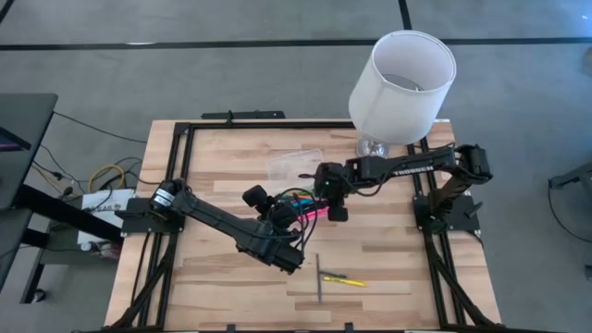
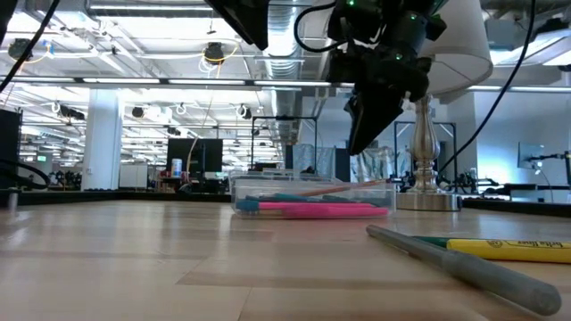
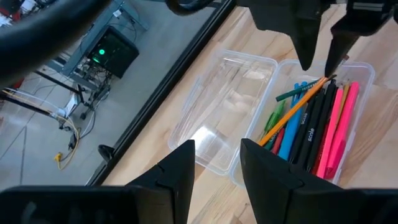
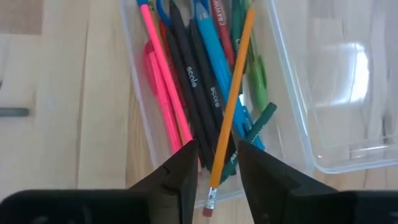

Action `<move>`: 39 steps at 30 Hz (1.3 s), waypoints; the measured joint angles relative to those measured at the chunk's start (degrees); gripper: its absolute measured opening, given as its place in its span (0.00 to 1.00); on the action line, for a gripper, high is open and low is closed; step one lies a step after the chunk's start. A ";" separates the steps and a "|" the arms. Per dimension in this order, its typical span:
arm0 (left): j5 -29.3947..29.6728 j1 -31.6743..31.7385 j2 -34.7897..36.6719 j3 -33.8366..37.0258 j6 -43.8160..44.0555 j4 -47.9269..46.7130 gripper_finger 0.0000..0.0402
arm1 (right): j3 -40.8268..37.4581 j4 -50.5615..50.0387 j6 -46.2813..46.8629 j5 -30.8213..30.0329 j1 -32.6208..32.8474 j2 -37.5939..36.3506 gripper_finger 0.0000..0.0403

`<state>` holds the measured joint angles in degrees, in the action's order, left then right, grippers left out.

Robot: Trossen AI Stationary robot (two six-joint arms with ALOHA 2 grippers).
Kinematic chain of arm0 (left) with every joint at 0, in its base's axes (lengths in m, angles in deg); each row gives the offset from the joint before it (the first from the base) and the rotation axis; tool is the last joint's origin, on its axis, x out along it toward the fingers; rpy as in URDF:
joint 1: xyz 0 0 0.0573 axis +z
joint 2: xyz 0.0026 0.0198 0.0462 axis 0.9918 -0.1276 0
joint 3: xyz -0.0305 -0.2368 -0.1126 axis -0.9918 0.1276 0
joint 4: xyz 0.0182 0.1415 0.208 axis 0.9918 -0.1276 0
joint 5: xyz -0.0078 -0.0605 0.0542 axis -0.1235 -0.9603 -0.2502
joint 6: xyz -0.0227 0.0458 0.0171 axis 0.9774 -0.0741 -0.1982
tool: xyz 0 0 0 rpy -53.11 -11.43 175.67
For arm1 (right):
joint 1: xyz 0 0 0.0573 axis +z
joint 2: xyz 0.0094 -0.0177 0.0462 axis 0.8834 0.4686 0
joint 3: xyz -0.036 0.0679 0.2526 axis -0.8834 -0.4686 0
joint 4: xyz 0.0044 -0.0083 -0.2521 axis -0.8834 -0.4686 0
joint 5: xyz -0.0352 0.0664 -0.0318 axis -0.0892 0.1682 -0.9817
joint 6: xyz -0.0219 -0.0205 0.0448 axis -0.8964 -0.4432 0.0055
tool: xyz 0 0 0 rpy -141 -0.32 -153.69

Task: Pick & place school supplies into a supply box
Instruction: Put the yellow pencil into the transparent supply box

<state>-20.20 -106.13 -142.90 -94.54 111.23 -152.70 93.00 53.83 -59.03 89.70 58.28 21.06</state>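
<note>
Apparently about to grip, the right claw [image 4: 213, 163] hangs parted and empty over the supply box [image 4: 142, 93], its orange pencil [image 4: 230, 106] lying slantwise atop the pens; the left claw [image 3: 216, 163] waits alongside, open and empty.

Blocked from above over the supply box [image 1: 301, 205] by both arms. Lamp [image 1: 400, 88] crowding the far right corner. Bare counter [image 1: 222, 277] near left; near right, only a grey pen [image 1: 319, 277], yellow marker [image 1: 344, 279] and dark green pen.

Right end effector [image 4: 211, 163] open, left end effector [image 3: 216, 163] open
</note>
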 joint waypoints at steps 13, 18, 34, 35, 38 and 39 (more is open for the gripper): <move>0.17 0.00 -0.04 0.00 -0.35 0.01 0.31 | 0.10 0.48 2.90 2.91 -1.00 7.00 0.27; 0.10 0.00 -0.07 0.00 -0.39 0.00 0.31 | 0.12 0.58 3.02 1.18 -0.80 7.23 0.26; 0.06 0.00 -0.07 0.00 -0.69 0.02 0.31 | 0.05 4.39 3.03 -0.83 0.55 5.39 0.16; 0.04 0.00 -0.07 0.00 -0.68 0.00 0.31 | -0.01 4.14 3.02 -1.39 0.31 4.87 0.16; 0.03 0.00 -0.07 0.00 -0.68 0.01 0.31 | 0.01 4.49 3.02 -1.58 -0.76 4.31 0.16; 0.00 0.00 -0.06 0.00 -0.65 0.00 0.31 | 0.01 4.03 3.02 -1.42 -1.27 4.30 0.16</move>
<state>-20.21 -106.13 -142.96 -94.54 110.58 -152.70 93.01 57.86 -56.01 88.27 57.01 25.36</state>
